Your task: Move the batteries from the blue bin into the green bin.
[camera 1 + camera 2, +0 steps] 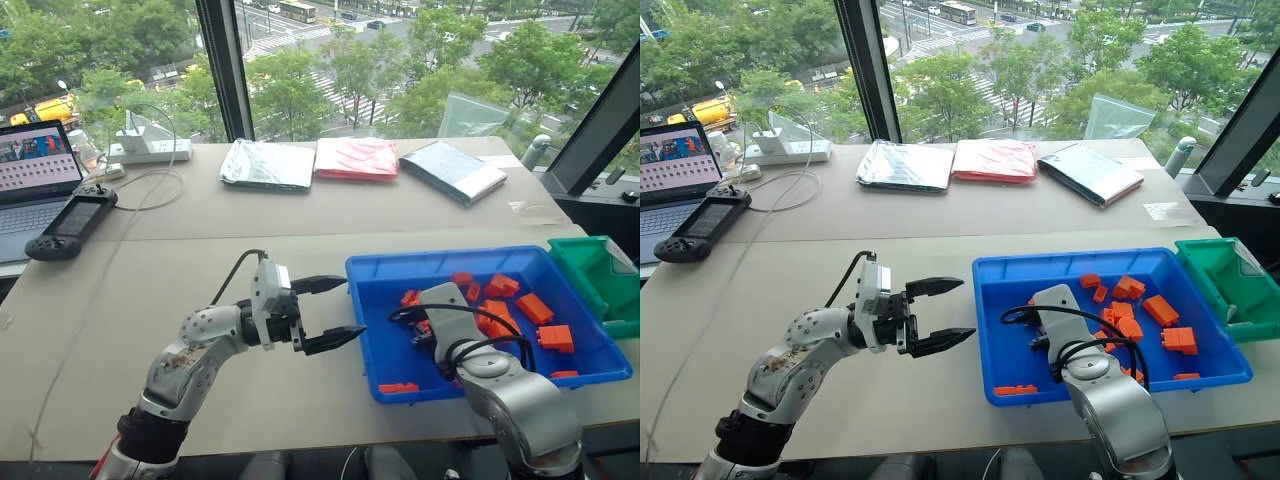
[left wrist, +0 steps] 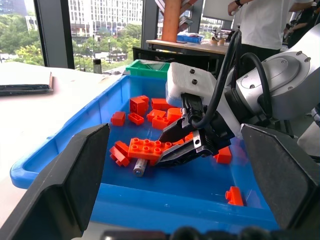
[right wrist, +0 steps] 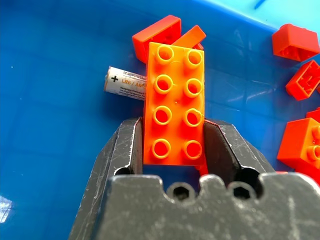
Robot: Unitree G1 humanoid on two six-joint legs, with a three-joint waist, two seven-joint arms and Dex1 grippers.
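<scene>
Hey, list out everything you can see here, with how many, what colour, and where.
Table: one, tan, under everything.
Blue bin: one, on the table's right.
Green bin: one, just right of the blue bin.
Bricks: about a dozen, orange, loose in the blue bin.
Battery: one seen, white, in the blue bin, partly under the held brick.
Pouches: three, silver, red and silver-dark, far side by the window.
Laptop: one, open, far left.
Controller: one, black, beside the laptop.
Power strip: one, white, far left.
Person: one, white shirt, background.
Left pincer: black, open, left of the blue bin.
Right pincer: black, shut on the held brick, in the blue bin.
</scene>
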